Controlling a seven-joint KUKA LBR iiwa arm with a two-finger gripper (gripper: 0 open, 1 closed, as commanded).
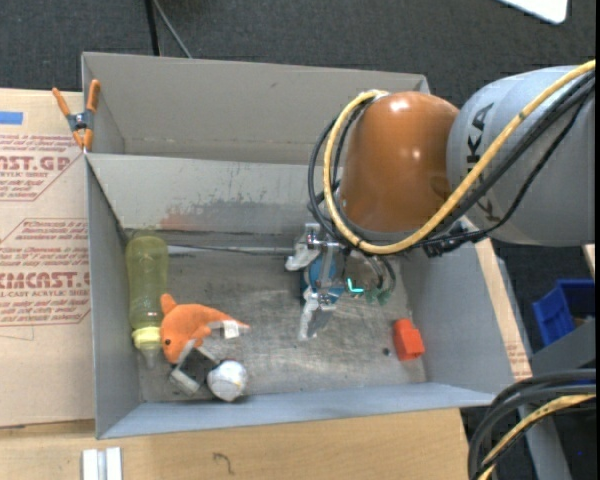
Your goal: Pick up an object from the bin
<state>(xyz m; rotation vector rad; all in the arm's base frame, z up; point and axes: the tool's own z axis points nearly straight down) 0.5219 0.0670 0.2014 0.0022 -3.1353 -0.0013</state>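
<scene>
Grey sheet metal forms the bin [220,178]. The gripper [310,328] hangs low over a bare patch of the floor, near the middle. Its state cannot be told from this view: open or closed is not shown. Nothing is seen held in it.

**Location of candidate things**
- Nearest: a small orange-red block [408,338], to the view's right of the gripper and slightly nearer the front wall, close to the right wall.
- Well apart to the view's left: an orange plush toy [185,326], lying against a yellow-green translucent bottle [145,283] that runs along the left wall.
- Left and toward the front wall: a white ball [228,378], touching a small dark piece [190,373] tucked under the plush toy.

**Fault conditions (judged)**
1. Empty grasp. Cause: closing at the present position, where only bare floor lies below.
2. Wall contact. Cause: approaching the orange-red block with too little clearance from the right wall.
3. Double pick or dragged neighbour. Cause: the left-hand things touch one another, so a grasp on the plush toy may disturb the bottle, the ball or the dark piece.
4. Slip or roll-away. Cause: the rounded surfaces of the ball and the bottle.

**Inventory**
- Bottle: one
- Plush toy: one
- Ball: one
- Dark piece: one
- Block: one
- Total: five
</scene>
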